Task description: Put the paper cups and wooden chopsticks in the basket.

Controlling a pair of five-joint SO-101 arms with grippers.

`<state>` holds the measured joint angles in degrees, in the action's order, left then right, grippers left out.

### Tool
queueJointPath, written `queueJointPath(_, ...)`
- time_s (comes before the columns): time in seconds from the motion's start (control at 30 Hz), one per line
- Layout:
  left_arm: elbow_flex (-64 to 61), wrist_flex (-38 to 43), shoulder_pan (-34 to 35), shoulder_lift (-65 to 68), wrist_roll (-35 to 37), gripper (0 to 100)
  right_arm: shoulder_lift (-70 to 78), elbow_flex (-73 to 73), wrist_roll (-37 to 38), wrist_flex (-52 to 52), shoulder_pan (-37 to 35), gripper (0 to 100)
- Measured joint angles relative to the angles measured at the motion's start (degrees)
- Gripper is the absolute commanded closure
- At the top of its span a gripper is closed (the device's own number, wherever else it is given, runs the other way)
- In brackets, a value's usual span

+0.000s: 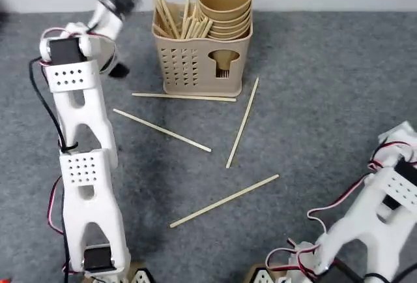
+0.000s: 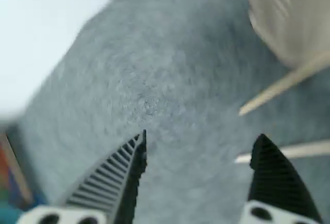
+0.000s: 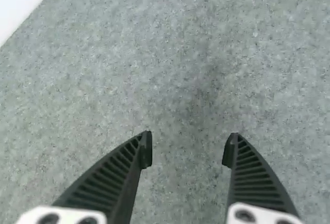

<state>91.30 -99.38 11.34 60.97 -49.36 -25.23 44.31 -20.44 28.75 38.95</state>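
A beige perforated basket (image 1: 195, 68) stands at the back of the grey mat. It holds a stack of paper cups (image 1: 225, 2) and a bundle of wooden chopsticks (image 1: 174, 17). Several loose chopsticks lie in front of it: one along its base (image 1: 184, 96), one slanting left (image 1: 161, 130), one slanting right (image 1: 242, 122), one nearer the front (image 1: 224, 201). My left gripper (image 2: 203, 149) is open and empty over the mat left of the basket (image 2: 289, 17), with two chopstick ends (image 2: 283, 84) beyond its fingertips. My right gripper (image 3: 190, 149) is open over bare mat.
The left arm (image 1: 78, 133) runs along the left side of the mat up to the basket's level. The right arm (image 1: 384, 205) is folded at the front right corner. A pale wall borders the mat at the back.
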Motion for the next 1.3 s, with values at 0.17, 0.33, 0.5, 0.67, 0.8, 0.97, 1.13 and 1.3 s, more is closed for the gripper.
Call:
queueJointPath(0.17,0.0,0.0,-0.4,5.5,-15.9,69,0.0,0.0,0.0,0.0,0.0,76.2)
queueJointPath(0.33,0.0,0.7,-3.5,9.8,-18.5,69,0.0,0.0,0.0,0.0,0.0,76.2)
queueJointPath(0.5,0.0,8.1,-7.3,13.1,-18.9,69,0.0,0.0,0.0,0.0,0.0,76.2)
queueJointPath(0.67,0.0,12.3,-8.0,15.7,-18.9,69,0.0,0.0,0.0,0.0,0.0,76.2)
queueJointPath(0.8,0.0,12.2,-8.0,16.8,-18.9,69,0.0,0.0,0.0,0.0,0.0,76.2)
queueJointPath(0.97,0.0,8.7,-8.0,16.8,-18.9,69,0.0,0.0,0.0,0.0,0.0,76.2)
queueJointPath(1.13,0.0,8.3,-8.0,17.1,-18.9,69,0.0,0.0,0.0,0.0,0.0,76.2)
queueJointPath(1.3,0.0,8.4,-8.0,19.6,-18.9,69,0.0,0.0,0.0,0.0,0.0,76.2)
